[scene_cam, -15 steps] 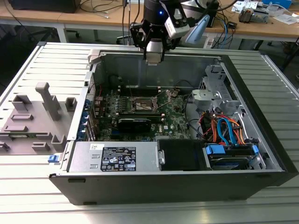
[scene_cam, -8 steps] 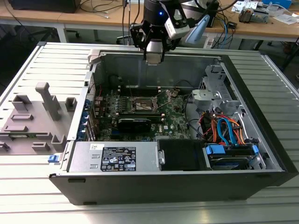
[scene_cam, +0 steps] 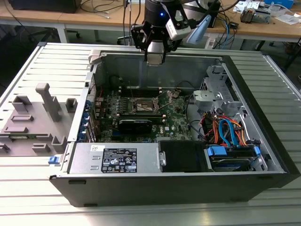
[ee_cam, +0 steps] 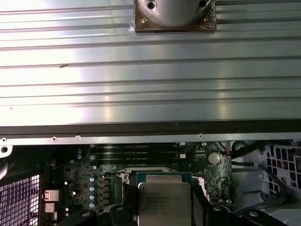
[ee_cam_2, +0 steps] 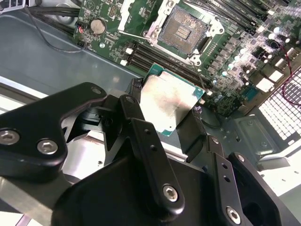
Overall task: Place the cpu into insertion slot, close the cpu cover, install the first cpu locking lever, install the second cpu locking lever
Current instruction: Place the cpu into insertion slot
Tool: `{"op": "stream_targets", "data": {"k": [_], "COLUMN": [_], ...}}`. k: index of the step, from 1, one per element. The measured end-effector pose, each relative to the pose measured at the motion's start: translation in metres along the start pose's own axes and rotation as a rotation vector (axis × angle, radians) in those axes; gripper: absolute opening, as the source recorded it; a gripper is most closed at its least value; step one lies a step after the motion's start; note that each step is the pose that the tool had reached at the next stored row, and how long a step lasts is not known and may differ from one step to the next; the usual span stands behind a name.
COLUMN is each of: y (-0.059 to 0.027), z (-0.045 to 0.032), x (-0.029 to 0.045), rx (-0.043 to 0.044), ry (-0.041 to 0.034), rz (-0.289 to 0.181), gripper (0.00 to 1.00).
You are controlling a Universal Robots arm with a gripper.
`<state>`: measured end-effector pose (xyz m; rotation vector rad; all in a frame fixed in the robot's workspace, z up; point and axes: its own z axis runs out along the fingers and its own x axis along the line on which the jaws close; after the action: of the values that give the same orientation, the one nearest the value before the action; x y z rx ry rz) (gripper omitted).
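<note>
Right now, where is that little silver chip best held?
By two opposite edges of the cpu, pinched from its sides, as the gripper holds it: it is thin and flat, and its underside likely must stay free to meet the insertion slot.

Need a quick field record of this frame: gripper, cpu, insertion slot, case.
gripper: shut on the cpu, above the open computer case
cpu: gripped by two opposite edges, silvery top facing both wrist views, not yet seated
insertion slot: empty, contact field exposed
motherboard: flat in the case floor, slot on it
computer case: lying on its side, side panel off
</note>
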<state>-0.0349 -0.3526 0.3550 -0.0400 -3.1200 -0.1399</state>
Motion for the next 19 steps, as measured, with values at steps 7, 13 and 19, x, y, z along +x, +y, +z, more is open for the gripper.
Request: {"op": "stream_targets", "data": {"k": [7,13,19], "y": [-0.0007,-0.0012,-0.0023], "z": [0.0011,0.0019,0.0036], "x": [0.0,0.0,-0.0001], "rx": [-0.0001,0.0,0.0], "ry": [-0.0001,0.0,0.0], "rz": [0.0,0.0,0.0], "gripper": [0.55,0.55,0.55]}}
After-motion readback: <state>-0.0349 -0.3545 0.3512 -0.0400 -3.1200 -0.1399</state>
